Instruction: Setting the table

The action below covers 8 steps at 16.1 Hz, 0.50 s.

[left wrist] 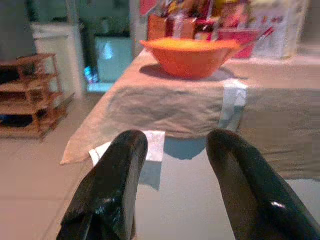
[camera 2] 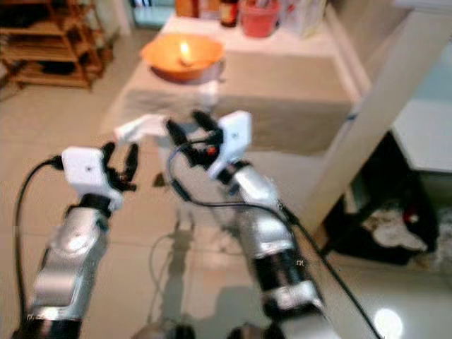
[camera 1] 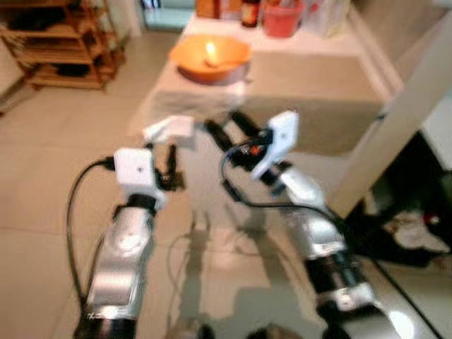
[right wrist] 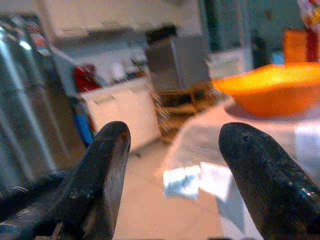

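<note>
Head views down over table (camera 1: 339,92), wrist views low, sharing bowl (left wrist: 189,56)

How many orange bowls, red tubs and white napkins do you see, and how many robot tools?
Orange bowl: 1
Red tub: 1
White napkin: 1
Robot tools: 2, left tool and right tool, both open
Total: 5

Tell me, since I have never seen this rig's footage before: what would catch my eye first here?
The bright orange bowl on the beige tablecloth draws the eye at once, standing near the table's near left corner. In front of it, both silver arms reach forward, the left end effector and right end effector open and holding nothing. A white paper lies at the table's near edge, just ahead of them.
</note>
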Tool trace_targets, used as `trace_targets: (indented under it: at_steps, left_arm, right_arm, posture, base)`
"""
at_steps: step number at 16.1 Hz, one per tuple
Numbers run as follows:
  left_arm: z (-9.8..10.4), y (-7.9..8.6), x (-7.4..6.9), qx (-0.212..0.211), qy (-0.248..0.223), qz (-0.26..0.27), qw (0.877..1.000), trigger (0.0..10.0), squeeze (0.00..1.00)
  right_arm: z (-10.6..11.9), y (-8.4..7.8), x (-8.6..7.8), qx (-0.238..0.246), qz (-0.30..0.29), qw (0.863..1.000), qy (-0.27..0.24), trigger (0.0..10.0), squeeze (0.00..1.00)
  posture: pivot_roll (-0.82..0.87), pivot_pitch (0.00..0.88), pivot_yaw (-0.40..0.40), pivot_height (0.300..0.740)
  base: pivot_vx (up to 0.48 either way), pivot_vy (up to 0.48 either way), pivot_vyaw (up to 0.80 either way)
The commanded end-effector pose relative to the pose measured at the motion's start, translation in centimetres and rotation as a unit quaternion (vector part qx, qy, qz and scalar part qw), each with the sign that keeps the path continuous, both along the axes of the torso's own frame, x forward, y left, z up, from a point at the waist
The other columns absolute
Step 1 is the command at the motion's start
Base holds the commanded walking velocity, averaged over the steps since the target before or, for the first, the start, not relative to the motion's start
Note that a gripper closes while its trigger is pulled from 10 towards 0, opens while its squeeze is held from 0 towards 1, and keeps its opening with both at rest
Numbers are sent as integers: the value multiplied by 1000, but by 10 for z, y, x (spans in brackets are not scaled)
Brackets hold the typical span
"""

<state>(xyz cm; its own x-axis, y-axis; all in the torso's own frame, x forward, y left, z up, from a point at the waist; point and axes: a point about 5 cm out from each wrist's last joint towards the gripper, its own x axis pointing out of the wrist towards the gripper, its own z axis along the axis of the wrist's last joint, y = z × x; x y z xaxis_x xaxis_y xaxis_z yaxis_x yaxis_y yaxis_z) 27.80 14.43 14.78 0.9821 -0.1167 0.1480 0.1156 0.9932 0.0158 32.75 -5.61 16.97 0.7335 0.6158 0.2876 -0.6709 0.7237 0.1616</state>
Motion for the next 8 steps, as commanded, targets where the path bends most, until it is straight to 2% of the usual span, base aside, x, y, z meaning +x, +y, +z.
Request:
trace_targets:
  at_steps: [1,2,4,6,8]
  left_arm:
    - [5,2,-1,2,-7,-2,1000,10000,0]
    - [9,4,-3,0,-19,-2,1000,10000,0]
    - [21,7,-4,-5,-43,0,999,10000,0]
    - [30,11,-4,-6,-57,9,998,10000,0]
    - [33,14,-4,-5,-63,15,998,10000,0]
  right_arm:
    - [8,3,1,10,4,1000,-5,10000,0]
    - [11,3,1,17,1,1000,-6,10000,0]
    - [11,5,4,-3,-8,1000,0,10000,0]
    - [14,6,4,15,0,1000,1,10000,0]
    - [17,7,5,11,-1,1000,-5,10000,0]
  posture:
    - [3,72,-4,740]
    - [4,71,-8,740]
    - [10,67,-17,740]
    - [14,65,-20,740]
    - [14,62,-20,740]
  base:
    - [0,0,-800]
    - [307,0,-800]
    - [469,0,0]
    - [480,0,-800]
    - [480,0,0]
